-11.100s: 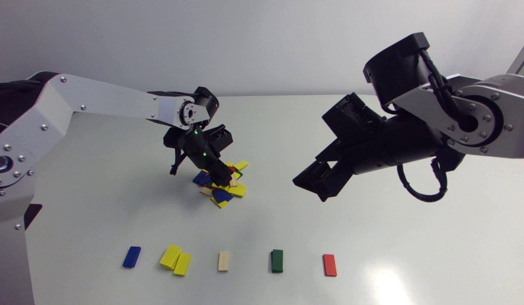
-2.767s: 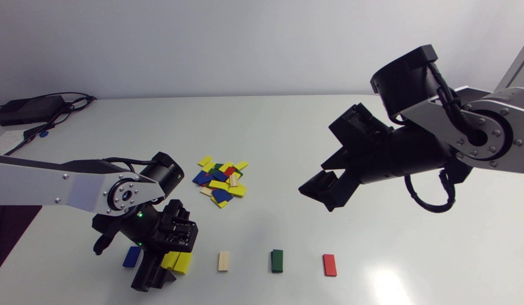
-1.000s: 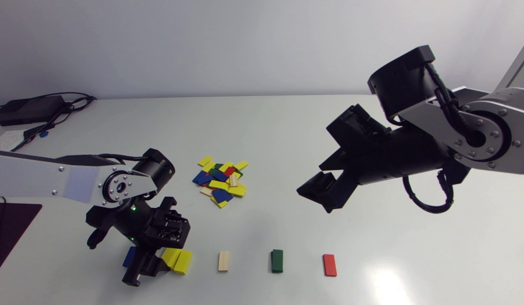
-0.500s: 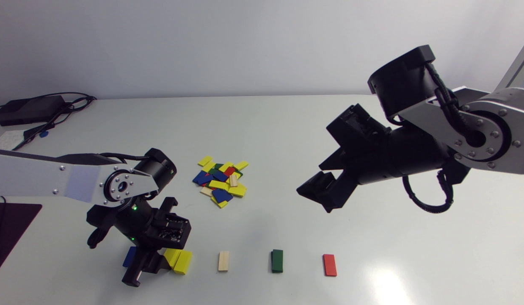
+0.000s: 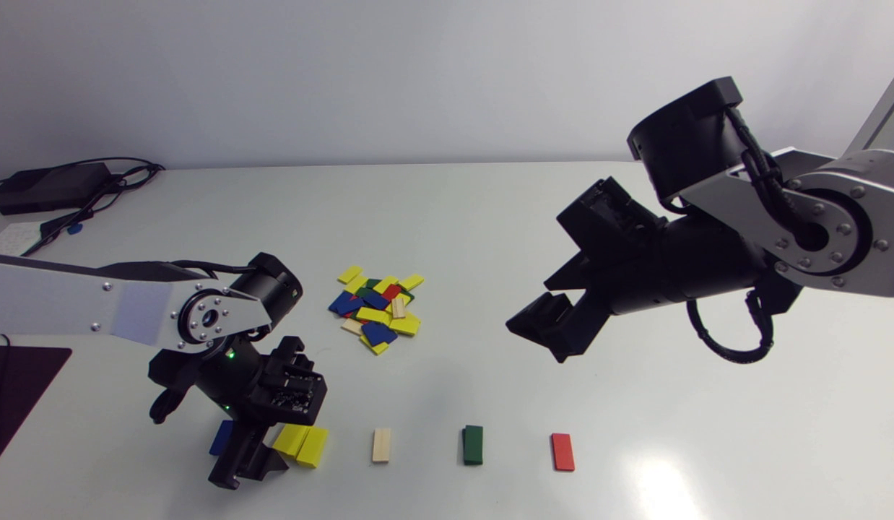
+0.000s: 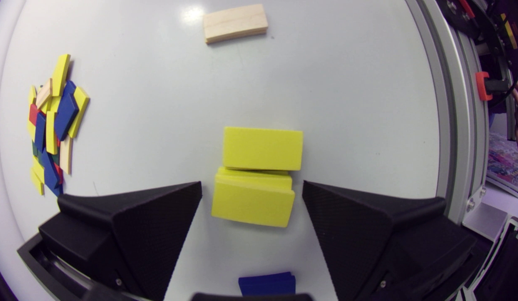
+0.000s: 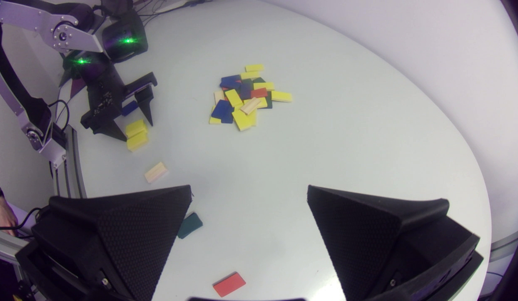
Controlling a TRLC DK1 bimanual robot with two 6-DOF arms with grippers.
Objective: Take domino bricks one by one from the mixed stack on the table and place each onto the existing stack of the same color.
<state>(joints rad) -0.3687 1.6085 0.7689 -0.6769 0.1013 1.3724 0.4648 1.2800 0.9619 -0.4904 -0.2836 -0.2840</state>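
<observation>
My left gripper (image 5: 250,468) stands open low over the table's front left. Its fingers flank a yellow stack (image 6: 252,200) with a small gap on each side. A further yellow brick (image 6: 262,148) lies just ahead, touching the stack. The blue brick (image 6: 267,283) lies under the gripper's base. The mixed pile (image 5: 375,310) of yellow, blue, red, green and natural bricks lies mid-table. My right gripper (image 5: 544,328) hangs open and empty above the table, right of the pile.
Along the front edge lie a natural brick (image 5: 381,444), a green brick (image 5: 473,444) and a red brick (image 5: 562,451), spaced apart. A black box with cables (image 5: 50,188) sits at the far left corner.
The left gripper's fingers have spread wider around the yellow stack. The right arm has not moved.
</observation>
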